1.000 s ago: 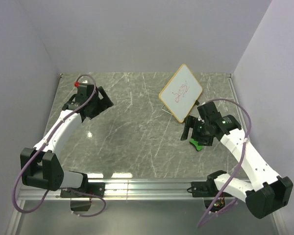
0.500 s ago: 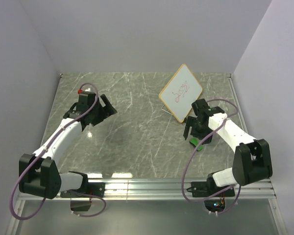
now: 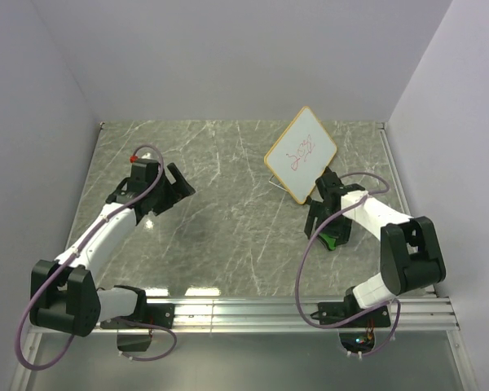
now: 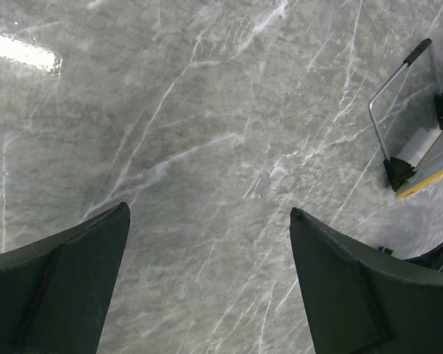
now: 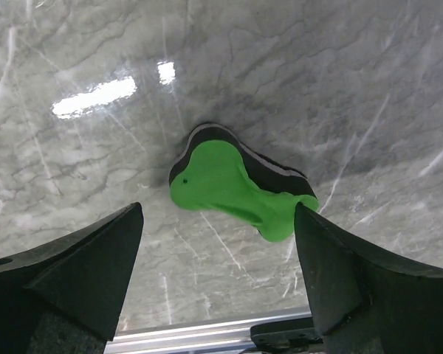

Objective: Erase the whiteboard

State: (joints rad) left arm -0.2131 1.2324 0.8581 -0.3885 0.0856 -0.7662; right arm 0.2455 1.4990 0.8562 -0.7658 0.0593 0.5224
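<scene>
The whiteboard (image 3: 301, 153), white with a tan frame and red scribbles, stands tilted on its thin dark stand at the back right; its stand and lower edge show in the left wrist view (image 4: 421, 158). The green eraser (image 5: 236, 193) with a dark pad lies flat on the marble, just in front of the board (image 3: 332, 241). My right gripper (image 3: 326, 224) is open and hovers right above the eraser, whose end lies by the right finger (image 5: 369, 287). My left gripper (image 3: 176, 186) is open and empty over the left half of the table, pointing right.
The grey marble table (image 3: 228, 212) has a metal rail (image 3: 253, 309) along its near edge, also seen in the right wrist view (image 5: 199, 335). White walls close the back and both sides. A purple cable (image 3: 310, 261) loops beside the right arm.
My right arm has folded in and brought the open gripper over the eraser. My left gripper has moved a little toward the near right.
</scene>
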